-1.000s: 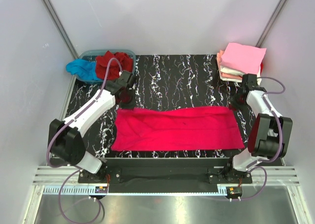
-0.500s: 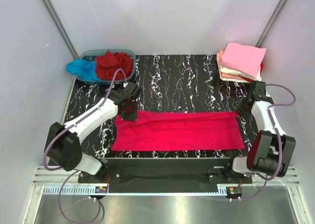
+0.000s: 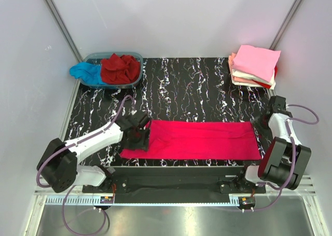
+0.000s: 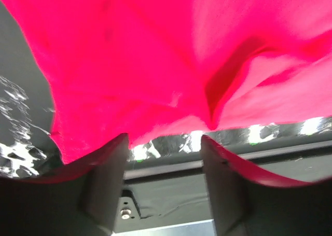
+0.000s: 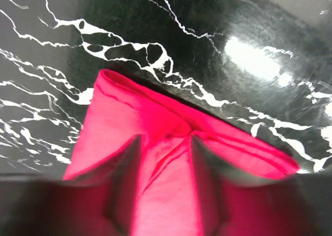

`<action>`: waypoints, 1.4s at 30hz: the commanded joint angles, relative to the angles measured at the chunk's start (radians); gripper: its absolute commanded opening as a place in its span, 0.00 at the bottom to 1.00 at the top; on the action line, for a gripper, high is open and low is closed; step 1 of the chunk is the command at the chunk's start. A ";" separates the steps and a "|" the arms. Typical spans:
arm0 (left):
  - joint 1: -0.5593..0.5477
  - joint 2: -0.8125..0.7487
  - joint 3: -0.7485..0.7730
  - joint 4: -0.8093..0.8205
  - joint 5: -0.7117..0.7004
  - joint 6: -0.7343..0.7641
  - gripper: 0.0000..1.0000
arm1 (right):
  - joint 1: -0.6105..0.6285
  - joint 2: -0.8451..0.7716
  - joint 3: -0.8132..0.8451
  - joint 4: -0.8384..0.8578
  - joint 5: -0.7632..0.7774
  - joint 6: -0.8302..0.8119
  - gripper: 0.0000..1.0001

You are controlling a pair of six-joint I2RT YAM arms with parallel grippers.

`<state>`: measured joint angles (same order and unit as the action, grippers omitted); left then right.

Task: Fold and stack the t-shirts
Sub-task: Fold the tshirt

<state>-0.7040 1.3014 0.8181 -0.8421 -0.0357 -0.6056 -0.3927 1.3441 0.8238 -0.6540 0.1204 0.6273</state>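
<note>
A bright pinkish-red t-shirt (image 3: 202, 140) lies folded in a long flat strip along the near side of the table. My left gripper (image 3: 140, 138) is at its left end, open; in the left wrist view (image 4: 165, 142) the cloth (image 4: 155, 54) hangs just past the fingertips, and only the table edge shows between the fingers (image 4: 104, 184). My right gripper (image 3: 261, 123) is at the strip's right end, open. In the right wrist view (image 5: 165, 142) the shirt's creased end (image 5: 166, 122) lies under the parted fingers (image 5: 207, 184).
A stack of folded t-shirts (image 3: 254, 65), pale pink on top, sits at the back right corner. A clear blue-tinted tub (image 3: 136, 79) at the back left holds a crumpled dark red shirt (image 3: 120, 67), with a turquoise one (image 3: 85, 71) spilling over its left side.
Both grippers carried the shirt's far edge toward the near table edge. Both were shut on the cloth and have now opened.
</note>
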 commanded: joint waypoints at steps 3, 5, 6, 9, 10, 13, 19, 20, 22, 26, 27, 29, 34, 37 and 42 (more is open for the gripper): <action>-0.011 -0.089 -0.042 0.041 0.037 -0.056 0.67 | -0.002 -0.032 0.014 0.014 -0.007 -0.017 0.90; -0.011 -0.093 0.004 0.011 -0.010 -0.059 0.68 | -0.002 -0.059 0.008 0.016 -0.028 -0.018 0.91; -0.011 -0.088 0.018 0.003 -0.022 -0.057 0.68 | -0.002 -0.092 0.005 0.020 -0.042 -0.024 0.91; -0.011 -0.068 0.064 -0.005 -0.072 -0.062 0.66 | 0.011 -0.169 -0.011 0.048 -0.117 -0.063 0.85; -0.011 -0.067 0.070 -0.003 -0.084 -0.069 0.65 | 0.021 -0.186 -0.015 0.060 -0.167 -0.069 0.83; 0.004 -0.054 0.069 0.029 -0.112 -0.082 0.63 | 0.116 -0.224 -0.012 0.047 -0.160 -0.086 0.78; 0.113 -0.025 -0.016 0.132 -0.037 -0.071 0.57 | 0.245 -0.182 -0.031 0.074 -0.186 -0.103 0.65; 0.138 -0.013 -0.029 0.152 -0.023 -0.069 0.57 | 0.247 -0.133 -0.029 0.074 -0.185 -0.107 0.62; 0.158 0.012 -0.057 0.201 0.011 -0.066 0.55 | 0.247 -0.068 -0.026 0.082 -0.179 -0.116 0.58; 0.187 0.125 -0.060 0.264 0.030 -0.060 0.52 | 0.268 0.113 0.012 0.076 -0.200 -0.107 0.50; 0.192 0.146 -0.054 0.290 0.030 -0.059 0.51 | 0.278 0.131 0.008 0.085 -0.200 -0.100 0.50; 0.210 0.237 -0.002 0.316 0.056 -0.045 0.50 | 0.314 0.174 -0.009 0.105 -0.200 -0.083 0.51; 0.238 0.520 0.342 0.262 0.069 0.012 0.47 | 0.443 0.222 -0.031 0.103 -0.208 -0.016 0.52; 0.250 0.743 0.685 0.160 0.086 0.053 0.45 | 0.586 0.202 -0.060 0.053 -0.211 0.056 0.52; 0.264 1.223 1.466 -0.077 0.189 0.118 0.52 | 0.940 -0.080 -0.117 0.004 -0.314 0.322 0.54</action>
<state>-0.4507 2.3409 1.9854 -0.8619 0.0647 -0.5472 0.3813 1.4025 0.7265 -0.5747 -0.0978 0.7467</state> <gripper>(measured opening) 0.509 0.534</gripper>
